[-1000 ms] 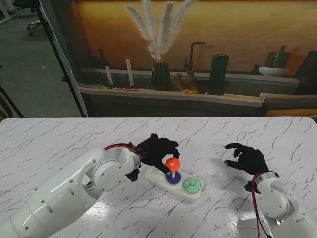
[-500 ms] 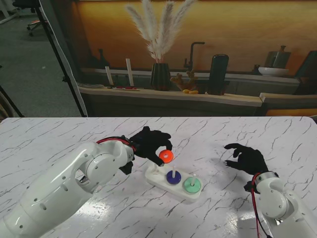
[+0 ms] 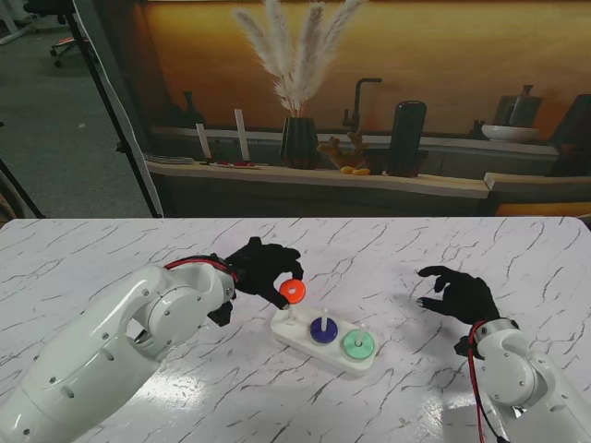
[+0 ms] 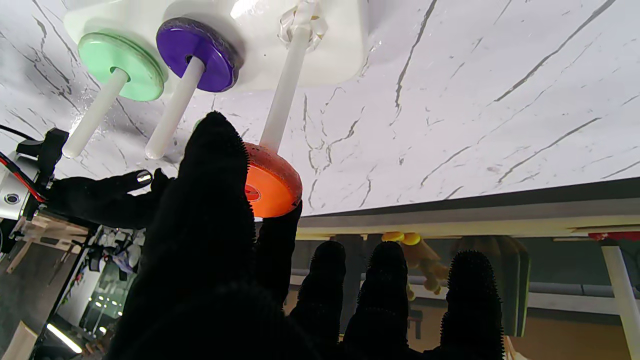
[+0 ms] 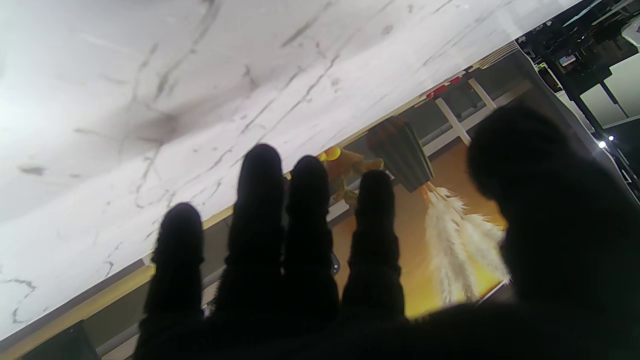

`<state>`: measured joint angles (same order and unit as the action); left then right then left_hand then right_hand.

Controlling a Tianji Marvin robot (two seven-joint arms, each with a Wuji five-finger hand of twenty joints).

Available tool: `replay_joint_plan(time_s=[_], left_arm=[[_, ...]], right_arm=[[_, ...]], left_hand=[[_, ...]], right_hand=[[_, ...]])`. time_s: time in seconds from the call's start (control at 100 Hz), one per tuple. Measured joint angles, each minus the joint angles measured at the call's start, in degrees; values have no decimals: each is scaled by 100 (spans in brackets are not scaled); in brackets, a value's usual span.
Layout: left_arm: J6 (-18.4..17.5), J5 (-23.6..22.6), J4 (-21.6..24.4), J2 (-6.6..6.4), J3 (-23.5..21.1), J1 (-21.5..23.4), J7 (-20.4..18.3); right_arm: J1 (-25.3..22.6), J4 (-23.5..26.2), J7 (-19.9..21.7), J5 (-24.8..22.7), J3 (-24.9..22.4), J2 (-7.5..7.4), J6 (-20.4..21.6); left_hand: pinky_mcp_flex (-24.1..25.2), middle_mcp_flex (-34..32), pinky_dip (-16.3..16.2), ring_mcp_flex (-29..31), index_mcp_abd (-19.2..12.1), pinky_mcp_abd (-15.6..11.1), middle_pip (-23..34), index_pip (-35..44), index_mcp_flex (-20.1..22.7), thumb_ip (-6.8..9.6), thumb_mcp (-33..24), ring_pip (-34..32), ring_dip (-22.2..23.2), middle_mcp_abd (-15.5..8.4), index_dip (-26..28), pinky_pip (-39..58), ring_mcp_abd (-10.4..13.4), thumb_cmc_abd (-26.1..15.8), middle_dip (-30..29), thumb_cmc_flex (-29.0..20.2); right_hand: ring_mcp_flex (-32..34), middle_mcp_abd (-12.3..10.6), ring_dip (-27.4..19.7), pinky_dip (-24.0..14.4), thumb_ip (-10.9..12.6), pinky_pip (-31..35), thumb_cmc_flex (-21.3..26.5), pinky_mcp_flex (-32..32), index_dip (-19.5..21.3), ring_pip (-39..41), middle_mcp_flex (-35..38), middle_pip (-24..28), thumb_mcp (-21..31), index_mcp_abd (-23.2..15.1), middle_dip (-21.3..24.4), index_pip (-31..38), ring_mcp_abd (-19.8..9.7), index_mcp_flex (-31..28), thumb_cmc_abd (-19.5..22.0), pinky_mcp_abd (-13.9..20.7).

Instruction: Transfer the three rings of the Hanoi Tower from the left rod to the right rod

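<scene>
Left hand (image 3: 261,269) clamped on the orange ring (image 3: 293,293), thumb and forefinger pinching its rim. A second ago held over the middle rod, atop the purple ring; half a second ago drawn leftward; now poised right at the tip of the left rod (image 3: 293,317). From the left wrist view, orange ring (image 4: 267,182) tilted, with the rod tip meeting its far face near the hole; not threaded so far as can be told. Purple ring (image 3: 323,330) seated on the middle rod, green ring (image 3: 358,345) seated on the right rod, both low on the white base (image 3: 297,340). Right hand (image 3: 459,294) hovering well to the right of the base, fingers apart and curled, holding nothing, unmoved across the three moments.

Meaning for the task: looks like the smallest ring being carried back to the left rod to clear the purple one. Probably a legal intermediate step, yet a puzzling one, since green already sits on the target rod and purple could go there next only if smaller than green. Sizes hard to rank from here. Next: level the ring, centre hole on rod, lower, release.
</scene>
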<state>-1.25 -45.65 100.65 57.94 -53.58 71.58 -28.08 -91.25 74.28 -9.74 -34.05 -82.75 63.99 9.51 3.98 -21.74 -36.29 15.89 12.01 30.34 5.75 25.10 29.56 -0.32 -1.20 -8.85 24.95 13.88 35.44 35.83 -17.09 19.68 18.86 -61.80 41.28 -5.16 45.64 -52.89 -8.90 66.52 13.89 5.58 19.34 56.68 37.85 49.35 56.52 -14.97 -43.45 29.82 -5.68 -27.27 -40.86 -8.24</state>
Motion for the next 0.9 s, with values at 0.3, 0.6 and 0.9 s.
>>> replay_joint_plan(time_s=[0.3,0.6,0.9], left_arm=[[68,96,-83,-4,123,-37,8],[88,35,-63,-4,40,19,-6],[121,24,-52,-4,-22,63,-3]], right_arm=[[1,0,5,-1,-3,0,2],[0,0,10,1,6,0,0],[2,-4,19,3,12,0,0]], left_hand=[[0,0,0,0,0,0,0,0,0,0,0,0,0,0,0,0,0,0,0,0],[0,0,0,0,0,0,0,0,1,0,0,0,0,0,0,0,-1,0,0,-1],[0,0,0,0,0,0,0,0,56,0,11,0,0,0,0,0,-3,0,0,-1]], right_hand=[[0,0,0,0,0,0,0,0,0,0,0,0,0,0,0,0,0,0,0,0],[0,0,0,0,0,0,0,0,0,0,0,0,0,0,0,0,0,0,0,0],[0,0,0,0,0,0,0,0,0,0,0,0,0,0,0,0,0,0,0,0]])
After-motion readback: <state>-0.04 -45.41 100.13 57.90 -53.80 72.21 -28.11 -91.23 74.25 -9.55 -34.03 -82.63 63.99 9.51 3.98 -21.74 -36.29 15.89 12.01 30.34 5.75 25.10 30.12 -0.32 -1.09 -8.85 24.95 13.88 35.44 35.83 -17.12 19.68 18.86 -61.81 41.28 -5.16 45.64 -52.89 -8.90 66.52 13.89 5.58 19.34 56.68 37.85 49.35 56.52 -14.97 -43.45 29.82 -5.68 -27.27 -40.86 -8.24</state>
